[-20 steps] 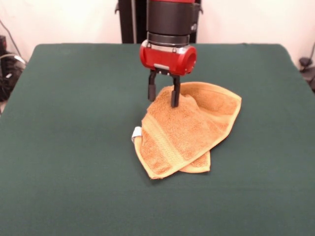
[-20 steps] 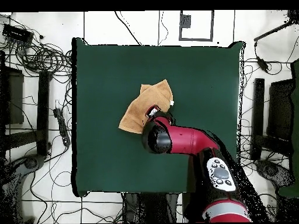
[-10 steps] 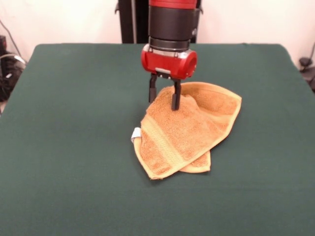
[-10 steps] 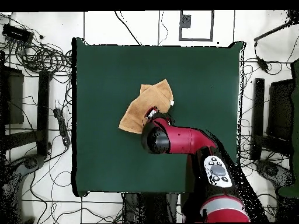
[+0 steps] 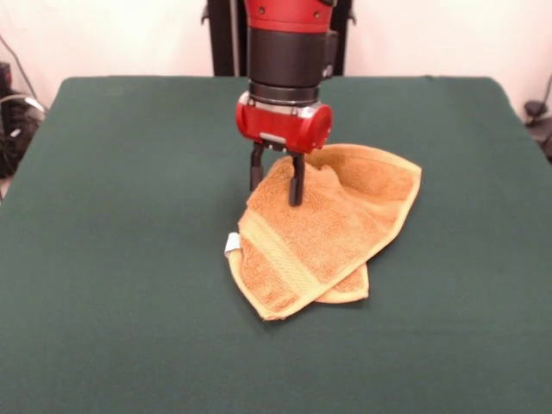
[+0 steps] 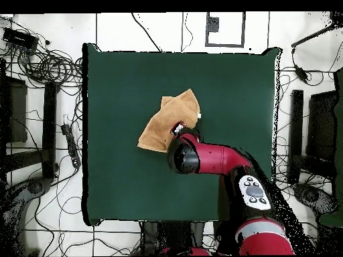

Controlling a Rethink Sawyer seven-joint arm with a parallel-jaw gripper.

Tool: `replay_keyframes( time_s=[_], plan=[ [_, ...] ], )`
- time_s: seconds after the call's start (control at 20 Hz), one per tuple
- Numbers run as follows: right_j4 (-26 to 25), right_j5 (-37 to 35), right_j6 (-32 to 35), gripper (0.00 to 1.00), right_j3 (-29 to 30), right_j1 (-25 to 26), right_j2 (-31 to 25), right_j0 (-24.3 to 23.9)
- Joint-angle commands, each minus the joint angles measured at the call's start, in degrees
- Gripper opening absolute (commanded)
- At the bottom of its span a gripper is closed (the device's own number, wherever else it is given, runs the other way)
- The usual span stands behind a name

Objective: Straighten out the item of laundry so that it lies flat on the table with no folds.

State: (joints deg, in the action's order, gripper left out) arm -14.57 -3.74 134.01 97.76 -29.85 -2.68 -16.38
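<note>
**Towel folded over itself, pincer open at a raised ridge of cloth**

The towel lies near the middle of the worktop, and it is far from flat. It is doubled over: an upper layer drapes across a lower one, whose corner pokes out at the near edge beneath the top fold. A rounded fold runs along the far right side. None of the flattening looks finished; the layers have yet to be drawn apart and the whole piece spread out.

The cloth is orange-tan terry with a nubbly looped pile, soft and limp, so it bunches where lifted. A flat woven band crosses it near the hem, and a small white tag loop sticks out at the left edge.

The pincer stands at the towel's far left edge, its two dark fingers spread open at a raised ridge of fabric, as far as the front view shows; the overhead view hides the tips under the red arm.

The worktop is a broad rectangle of dark green felt-like cloth, matte and much larger than the towel.
</note>
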Motion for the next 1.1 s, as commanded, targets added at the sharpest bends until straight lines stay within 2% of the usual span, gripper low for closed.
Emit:
replay_keyframes(
  time_s=[0.05, 0.7, 1.1],
  plan=[
    [-1.55, 0.89, 1.66, 1.0, -3.47, 4.81, -3.83, 1.97],
    [-0.72, -4.08, 1.03, 1.0, -4.47, 4.83, -3.08, 2.9],
    [-0.77, -3.65, 1.36, 1.0, -4.8, 5.27, -2.58, 3.41]
  ],
)
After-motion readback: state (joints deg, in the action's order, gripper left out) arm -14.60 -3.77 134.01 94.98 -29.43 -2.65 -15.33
